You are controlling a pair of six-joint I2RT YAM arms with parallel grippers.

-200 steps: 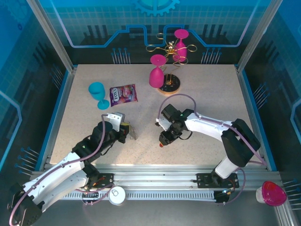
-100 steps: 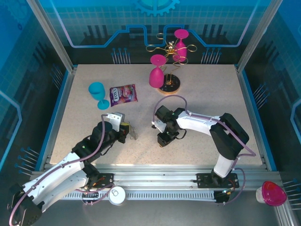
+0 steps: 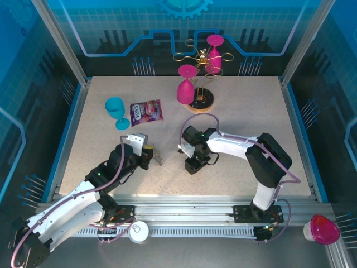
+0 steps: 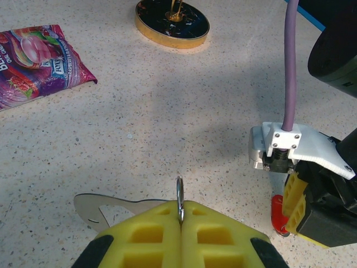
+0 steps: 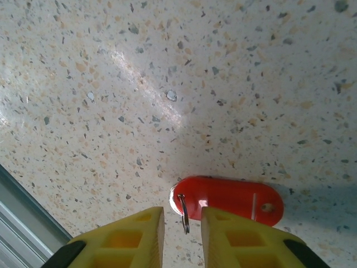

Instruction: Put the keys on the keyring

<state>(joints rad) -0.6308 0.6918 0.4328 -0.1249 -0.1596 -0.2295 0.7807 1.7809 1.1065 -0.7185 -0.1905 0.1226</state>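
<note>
My left gripper (image 4: 180,223) is shut on the keyring, pinching one thin wire ring (image 4: 179,200) that stands up between the yellow pads. The keyring's flat grey loop (image 4: 109,205) sticks out to the left, well above the table; in the top view it (image 3: 158,159) is at the left gripper (image 3: 152,156). The key's red plastic head (image 5: 228,200) lies flat on the table. Its small wire ring (image 5: 183,213) stands in the gap of my open right gripper (image 5: 183,229), touching neither pad. The left wrist view shows the red head (image 4: 277,215) under the right gripper (image 4: 301,215).
A purple snack bag (image 3: 146,112) and a blue cup (image 3: 115,109) lie at the back left. A gold wire rack on a round base (image 3: 201,100) holds pink glasses (image 3: 186,86) at the back centre. The table's front edge (image 5: 22,223) is close to the key.
The right gripper has come down a little, toward the table, and its arm has folded in. The left arm and the keyring have stayed put.
</note>
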